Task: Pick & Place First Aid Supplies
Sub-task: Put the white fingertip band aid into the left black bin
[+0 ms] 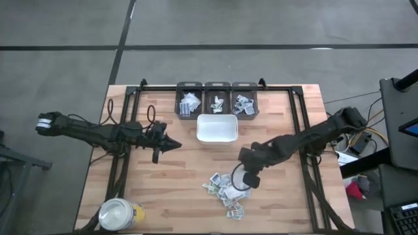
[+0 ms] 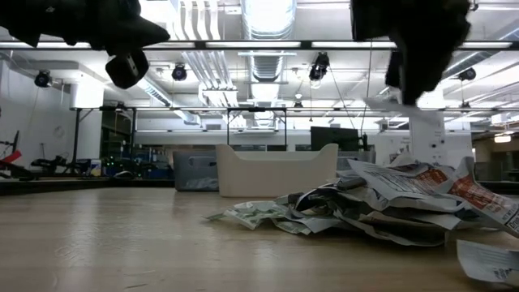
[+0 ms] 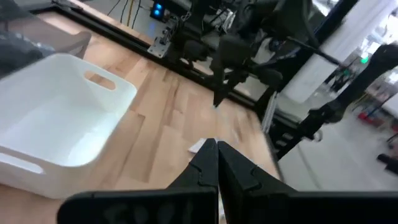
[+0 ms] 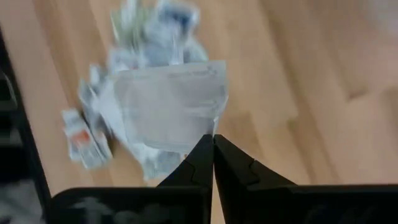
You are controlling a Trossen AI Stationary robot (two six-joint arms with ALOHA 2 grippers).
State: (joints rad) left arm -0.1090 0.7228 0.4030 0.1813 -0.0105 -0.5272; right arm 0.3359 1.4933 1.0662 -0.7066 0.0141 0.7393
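The first aid supplies point(image 1: 225, 190) lie in a loose heap of small white printed packets on the wood, near the table's near edge; the low view shows the heap point(image 2: 381, 207) too. My right gripper point(image 4: 213, 138) hovers above the heap, shut on one white packet point(image 4: 171, 102). My left gripper point(image 1: 175, 145) is shut on nothing and hangs over the table's left half, left of the white tray point(image 1: 217, 128). The left wrist view shows that gripper point(image 3: 217, 144) and the tray point(image 3: 56, 118). My right gripper pinches a white flat packet by one edge point(image 4: 208, 132) between its two fingertips, coming from above. The packet is lifted clear of the heap and sticks out past the fingertips; in the low view the packet point(image 2: 388, 104) hangs beside the gripper, above the heap.
Three dark bins point(image 1: 217, 101) with sorted packets stand in a row at the far edge, just beyond the tray. A yellow jar with a white lid point(image 1: 117, 214) sits at the near left corner. Black frame rails point(image 1: 130, 130) run along the table's sides.
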